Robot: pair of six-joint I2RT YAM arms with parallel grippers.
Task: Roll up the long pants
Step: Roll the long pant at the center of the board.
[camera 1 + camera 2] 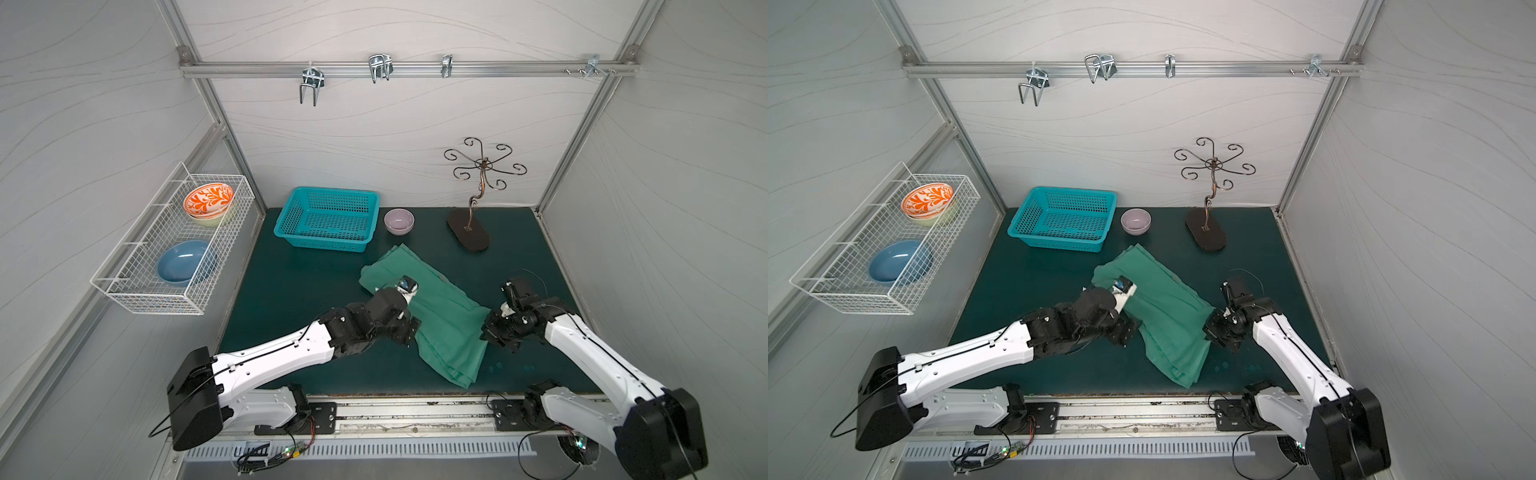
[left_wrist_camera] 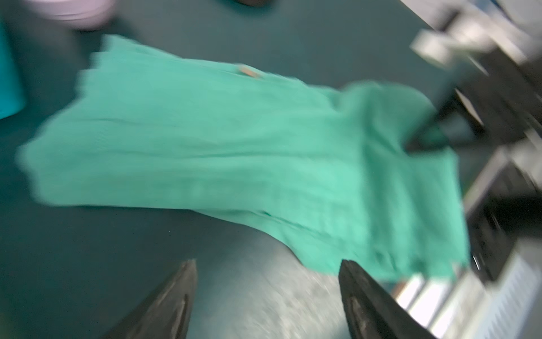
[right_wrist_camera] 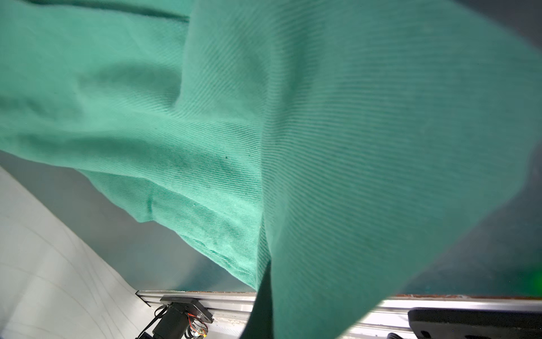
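**The long pants (image 1: 440,316) lie flat in a folded strip, one edge pinched by the right claw**

I see the pants folded lengthwise into a long band that runs diagonally across the dark green mat on the bench (image 1: 291,299). Its far end lies near the lilac bowl (image 1: 399,220) and just in front of the turquoise basket (image 1: 328,220). Its near end reaches almost to the front edge of the bench. No part of the band is rolled yet.

My right claw (image 2: 422,143) is pressed together on the cloth at the band's right-hand edge, about halfway along. In the right wrist view the green fabric (image 3: 264,117) hangs right in front of the lens and lifts off the mat there.

My left claw (image 2: 267,261) is spread wide with nothing between its fingers (image 2: 176,293). It hovers above bare mat at the band's left side, just beside the cloth. The left wrist view is smeared with blur, so I cannot tell whether a fingertip touches the fabric. In both top views the left wrist sits over the band's left edge.
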